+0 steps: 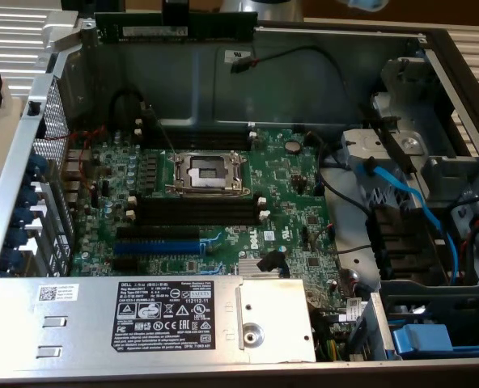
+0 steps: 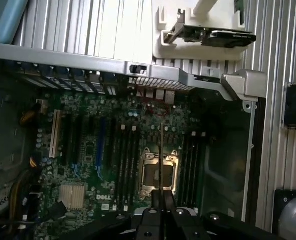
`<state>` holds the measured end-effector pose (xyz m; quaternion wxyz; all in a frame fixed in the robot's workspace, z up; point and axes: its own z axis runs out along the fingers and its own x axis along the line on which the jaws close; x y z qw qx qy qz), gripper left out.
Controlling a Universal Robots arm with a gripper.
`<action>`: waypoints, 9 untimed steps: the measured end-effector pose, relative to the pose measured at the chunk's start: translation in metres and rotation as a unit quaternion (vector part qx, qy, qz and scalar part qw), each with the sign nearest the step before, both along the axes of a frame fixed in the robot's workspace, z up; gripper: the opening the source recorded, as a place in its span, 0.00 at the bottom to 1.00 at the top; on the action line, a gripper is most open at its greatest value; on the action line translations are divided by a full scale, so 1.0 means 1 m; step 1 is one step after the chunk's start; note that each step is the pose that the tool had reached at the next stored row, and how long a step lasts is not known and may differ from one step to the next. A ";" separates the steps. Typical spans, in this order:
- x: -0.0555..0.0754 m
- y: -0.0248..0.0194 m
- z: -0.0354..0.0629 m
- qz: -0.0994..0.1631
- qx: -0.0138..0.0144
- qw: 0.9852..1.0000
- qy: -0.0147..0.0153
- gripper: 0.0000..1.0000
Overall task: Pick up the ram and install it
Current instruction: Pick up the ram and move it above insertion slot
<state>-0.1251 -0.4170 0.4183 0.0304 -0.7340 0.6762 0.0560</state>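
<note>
The ram (image 1: 215,27) is a long dark-green stick with a pale label. It hangs level and lengthwise above the far wall of the open computer case, well clear of the motherboard (image 1: 288,186). My gripper (image 1: 175,14) is shut on its upper edge near the middle. In the wrist view the ram (image 2: 161,150) appears edge-on as a thin dark line between the fingers of my gripper (image 2: 162,197), over the CPU socket (image 2: 159,172). The long black slots (image 1: 199,212) with white end clips lie on both sides of the socket and hold nothing.
The CPU socket (image 1: 209,171) sits mid-board. A blue slot (image 1: 163,245) lies nearer the front. The grey power supply (image 1: 142,319) covers the front edge. Blue cables (image 1: 409,202) and drive bays crowd the exterior view's right. A metal case wall (image 1: 29,162) stands at its left.
</note>
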 end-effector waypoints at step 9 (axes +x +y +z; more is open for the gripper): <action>0.012 -0.0005 -0.0081 0.000 -0.007 1.000 0.000 0.12</action>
